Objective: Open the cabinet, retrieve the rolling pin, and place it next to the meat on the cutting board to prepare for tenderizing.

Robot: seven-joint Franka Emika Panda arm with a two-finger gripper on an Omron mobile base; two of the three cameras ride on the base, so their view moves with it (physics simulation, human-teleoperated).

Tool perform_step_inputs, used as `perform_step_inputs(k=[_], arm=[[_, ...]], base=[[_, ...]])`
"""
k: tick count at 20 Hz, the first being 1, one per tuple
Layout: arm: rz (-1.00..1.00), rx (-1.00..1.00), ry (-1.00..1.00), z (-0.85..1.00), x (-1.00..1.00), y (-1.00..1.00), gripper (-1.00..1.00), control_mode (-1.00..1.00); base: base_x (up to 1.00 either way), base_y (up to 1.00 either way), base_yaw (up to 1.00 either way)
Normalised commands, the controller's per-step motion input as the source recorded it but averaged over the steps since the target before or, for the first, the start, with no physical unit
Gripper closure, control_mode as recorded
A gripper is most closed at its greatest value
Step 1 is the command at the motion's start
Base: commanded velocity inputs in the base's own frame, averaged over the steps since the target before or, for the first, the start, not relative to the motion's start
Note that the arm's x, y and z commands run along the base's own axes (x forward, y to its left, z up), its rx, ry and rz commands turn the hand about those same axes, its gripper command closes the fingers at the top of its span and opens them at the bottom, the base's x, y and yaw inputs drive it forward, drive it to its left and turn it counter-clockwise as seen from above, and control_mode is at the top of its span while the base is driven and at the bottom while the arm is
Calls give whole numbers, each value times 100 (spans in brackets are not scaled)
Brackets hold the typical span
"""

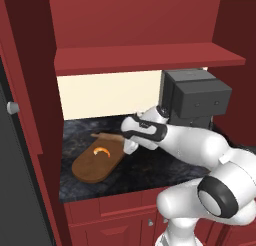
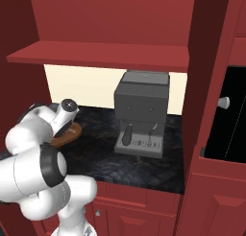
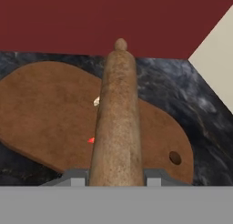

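The claw (image 3: pixel 116 180) is clamped on the rolling pin (image 3: pixel 117 123), holding it just above the cutting board (image 3: pixel 50 114) on the dark surface (image 1: pixel 150 165). To finish well, the arm should lower gently and release only once the pin lies flat beside the meat (image 1: pixel 102 151), not on it. In the hand view, the pin's long axis runs straight away from the claw toward the red cabinet side (image 3: pixel 113 18).

Kitchen: marble counter (image 2: pixel 144 163), espresso machine (image 2: pixel 141 112).
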Motion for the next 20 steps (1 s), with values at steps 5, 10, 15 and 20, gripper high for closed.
perform_step_inputs(k=[5,10,15,20], arm=[[-3,-1,0,-18,23,7,100,-100],[-2,0,0,-19,26,0,100,-100],[-1,0,0,-25,25,2,100,-100],[0,0,0,-16,18,5,100,-100]], base=[[0,0,0],[0,0,0],[0,0,0],[0,0,0]])
